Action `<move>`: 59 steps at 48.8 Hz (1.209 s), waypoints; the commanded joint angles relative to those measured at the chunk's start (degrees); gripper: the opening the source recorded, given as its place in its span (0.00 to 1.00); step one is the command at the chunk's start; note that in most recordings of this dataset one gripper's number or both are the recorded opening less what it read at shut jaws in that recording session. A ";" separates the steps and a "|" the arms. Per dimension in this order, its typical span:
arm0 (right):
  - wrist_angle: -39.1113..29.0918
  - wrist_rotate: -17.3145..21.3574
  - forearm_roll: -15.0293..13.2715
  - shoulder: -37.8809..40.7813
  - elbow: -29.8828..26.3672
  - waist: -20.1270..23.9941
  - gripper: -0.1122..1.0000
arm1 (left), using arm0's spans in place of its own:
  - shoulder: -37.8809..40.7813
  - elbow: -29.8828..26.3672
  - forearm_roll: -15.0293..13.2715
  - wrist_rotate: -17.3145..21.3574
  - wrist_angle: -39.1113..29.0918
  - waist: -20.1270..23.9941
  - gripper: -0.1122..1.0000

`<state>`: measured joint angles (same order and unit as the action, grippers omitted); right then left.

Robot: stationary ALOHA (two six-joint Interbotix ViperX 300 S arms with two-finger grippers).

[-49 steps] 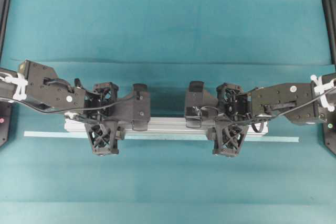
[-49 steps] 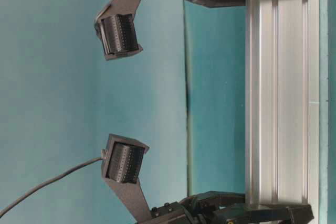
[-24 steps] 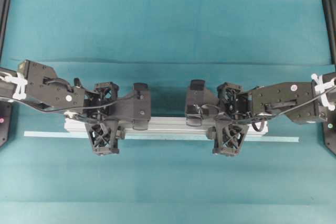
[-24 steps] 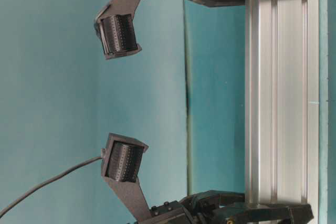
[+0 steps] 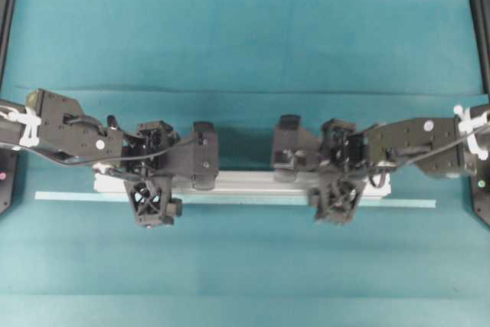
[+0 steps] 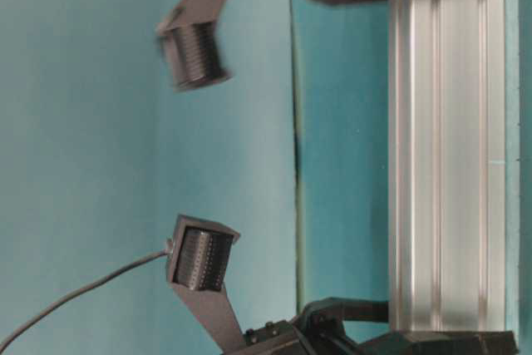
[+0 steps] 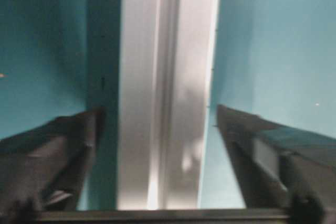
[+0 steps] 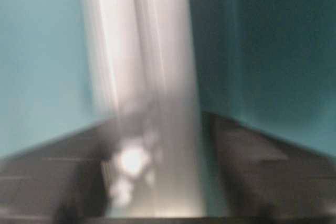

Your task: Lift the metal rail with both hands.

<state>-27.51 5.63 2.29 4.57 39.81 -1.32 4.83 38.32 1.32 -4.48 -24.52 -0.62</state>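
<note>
Rail [image 5: 245,183] silver, grooved lengthwise, straight, lying flat on table [image 5: 245,51].

1. A teal cloth [image 5: 245,36] covers the table, with a faint crease line running across its width in the overhead view.
2. A thin pale teal tape strip [image 5: 69,196] lies flat on the cloth, running left to right.
3. Black frame posts [image 5: 480,21] stand at the far left and right edges.

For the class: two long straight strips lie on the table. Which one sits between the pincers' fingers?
The metal rail, the thick silver grooved bar. The thinner, longer pale tape strip lies flat beside it, outside both pincers.
</note>
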 commanded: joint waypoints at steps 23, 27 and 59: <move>0.53 0.35 -0.26 -13.80 -1.32 0.70 0.96 | -12.22 0.09 0.00 0.97 -2.72 1.05 0.96; 0.97 0.35 -0.35 -16.79 -1.32 0.44 0.96 | -15.73 0.35 0.00 1.85 -2.81 1.14 0.96; 18.72 0.62 -0.26 -32.43 4.39 -0.09 0.96 | -33.40 3.87 -0.09 2.02 -1.32 1.14 0.96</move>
<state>-10.55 5.80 2.02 -26.54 44.12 -1.41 -26.54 42.63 1.32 -2.29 -26.37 0.62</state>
